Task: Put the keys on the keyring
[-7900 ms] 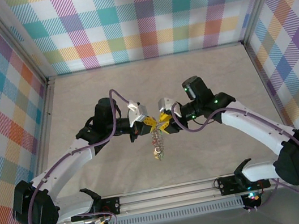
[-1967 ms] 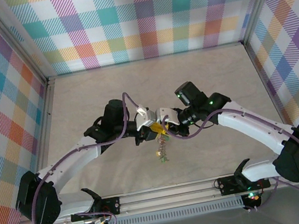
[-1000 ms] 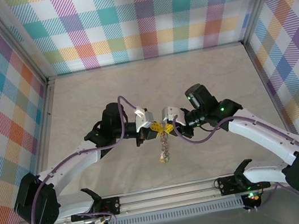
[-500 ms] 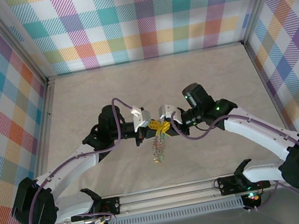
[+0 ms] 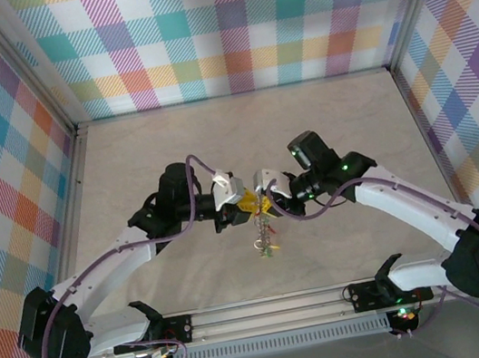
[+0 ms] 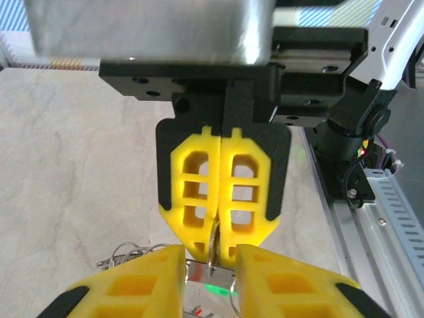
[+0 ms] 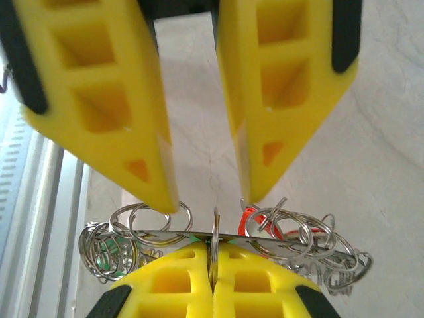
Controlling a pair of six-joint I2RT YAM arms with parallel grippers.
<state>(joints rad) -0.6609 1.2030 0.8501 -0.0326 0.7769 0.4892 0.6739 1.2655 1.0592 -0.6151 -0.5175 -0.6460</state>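
Top external: finds the left gripper (image 5: 243, 202) and right gripper (image 5: 261, 201) nose to nose above the table (image 5: 330, 118), with the keyring (image 5: 263, 226) hanging just below them and the keys (image 5: 269, 246) bunched at its lower end. Against half a second ago, hangs straighter and a little further right, no longer swung toward the left arm.

From the left wrist: own yellow fingers (image 6: 132, 288) now spread, nothing pinched between them, though clamped shut a second ago. Straight ahead, right gripper pressed tight on a thin metal edge of the keyring.

Borne out from the right wrist: pinching an upright ring at the middle of a flat metal strip, with small split rings (image 7: 149, 215) and a red tag (image 7: 250, 215) strung to either side. Left fingertips (image 7: 158, 180) apart just above, one brushing a small ring, gripping nothing.

Reads as a release, leaving the load with the right side alone. Probably marks a key seated or a regrip coming; cannot tell which. Next, likely best to back the left off gently, to avoid snagging a loop and twisting the keyring in that pinch.
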